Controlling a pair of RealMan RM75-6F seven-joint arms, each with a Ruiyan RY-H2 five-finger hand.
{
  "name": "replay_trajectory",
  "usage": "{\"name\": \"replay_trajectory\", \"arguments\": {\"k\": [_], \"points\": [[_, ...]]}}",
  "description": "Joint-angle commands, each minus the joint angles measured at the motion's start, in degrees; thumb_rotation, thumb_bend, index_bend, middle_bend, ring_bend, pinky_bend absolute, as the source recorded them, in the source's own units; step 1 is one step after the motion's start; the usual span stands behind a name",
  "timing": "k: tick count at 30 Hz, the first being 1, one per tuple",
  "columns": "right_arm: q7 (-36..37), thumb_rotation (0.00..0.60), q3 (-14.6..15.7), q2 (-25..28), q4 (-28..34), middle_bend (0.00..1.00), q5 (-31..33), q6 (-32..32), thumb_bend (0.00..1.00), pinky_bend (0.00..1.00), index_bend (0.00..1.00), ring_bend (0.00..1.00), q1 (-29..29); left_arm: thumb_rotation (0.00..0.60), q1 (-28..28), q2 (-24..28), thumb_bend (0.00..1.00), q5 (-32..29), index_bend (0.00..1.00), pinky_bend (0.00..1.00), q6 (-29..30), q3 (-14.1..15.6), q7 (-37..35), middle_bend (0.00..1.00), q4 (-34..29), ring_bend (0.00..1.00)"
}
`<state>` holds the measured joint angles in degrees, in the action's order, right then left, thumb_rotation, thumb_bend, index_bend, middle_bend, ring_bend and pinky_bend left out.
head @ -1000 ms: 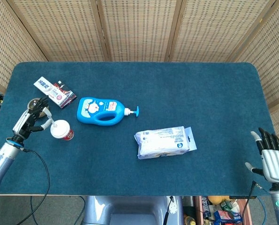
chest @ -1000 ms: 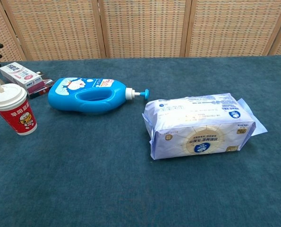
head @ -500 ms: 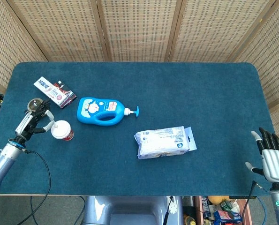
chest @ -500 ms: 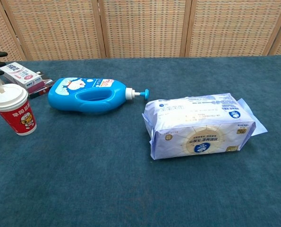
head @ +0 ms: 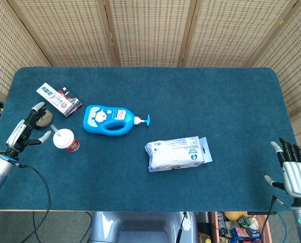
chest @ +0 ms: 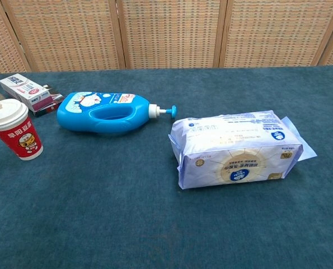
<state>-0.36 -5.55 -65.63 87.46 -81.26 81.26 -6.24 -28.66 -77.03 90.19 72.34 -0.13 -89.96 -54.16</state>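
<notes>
Red cup (head: pixel 66 139) x1 | blue bottle (head: pixel 109 120) x1 | left hand (head: pixel 28 129), right hand (head: pixel 293 172): fingers spread, empty

Left hand (head: pixel 28 129) raised at left table edge, fingers spread, holding nothing. Right hand (head: pixel 293 172) at lower right corner, upright, fingers apart, empty.

Glossy plastic bottle (chest: pixel 102 111), matt cloth table (chest: pixel 155 224).

At the lower left of the head view, the left hand (head: pixel 28 130) has grey-silver fingers with dark parts, a blue ring at the wrist and a black cable. At the lower right, the right hand (head: pixel 293 172) has a silver ribbed back and black fingers.
</notes>
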Motion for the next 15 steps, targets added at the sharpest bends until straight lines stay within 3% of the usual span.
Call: {"name": "replay_trajectory", "arguments": {"k": [1, 5, 8, 13, 15], "points": [[0.26, 0.6, 0.01, 0.16, 0.19, 0.0, -0.19, 0.19, 0.0, 0.0, 0.0, 0.0, 0.07, 0.6, 3.24, 5.04, 0.22, 0.74, 0.0, 0.0, 7.18, -0.77, 14.13, 0.0, -5.45, 0.0], [0.52, 0.6, 0.07, 0.34, 0.41, 0.0, -0.61, 0.65, 0.0, 0.0, 0.0, 0.0, 0.21, 0.6, 6.34, 9.62, 0.14, 0.13, 0.0, 0.0, 9.56, -0.07, 32.17, 0.0, -14.78, 0.0], [0.72, 0.6, 0.19, 0.56, 0.71, 0.0, -1.22, 1.34, 0.0, 0.0, 0.0, 0.0, 0.45, 0.6, 10.79, 13.99, 0.13, -2.54, 0.0, 0.0, 11.29, 1.3, 54.78, 0.0, -25.48, 0.0], [0.99, 0.6, 0.31, 0.79, 1.0, 0.0, -2.03, 2.24, 0.0, 0.0, 0.0, 0.0, 0.73, 0.6, 16.24, 15.92, 0.13, -6.98, 0.0, 0.0, 15.35, 2.2, 80.36, 0.0, -39.35, 0.0], [1.09, 0.6, 0.33, 0.89, 1.1, 0.0, -2.24, 2.55, 0.0, 0.0, 0.0, 0.0, 0.84, 0.6, 17.71, 15.67, 0.13, -6.28, 0.0, 0.0, 17.12, 2.75, 85.78, 0.0, -42.1, 0.0]]}}
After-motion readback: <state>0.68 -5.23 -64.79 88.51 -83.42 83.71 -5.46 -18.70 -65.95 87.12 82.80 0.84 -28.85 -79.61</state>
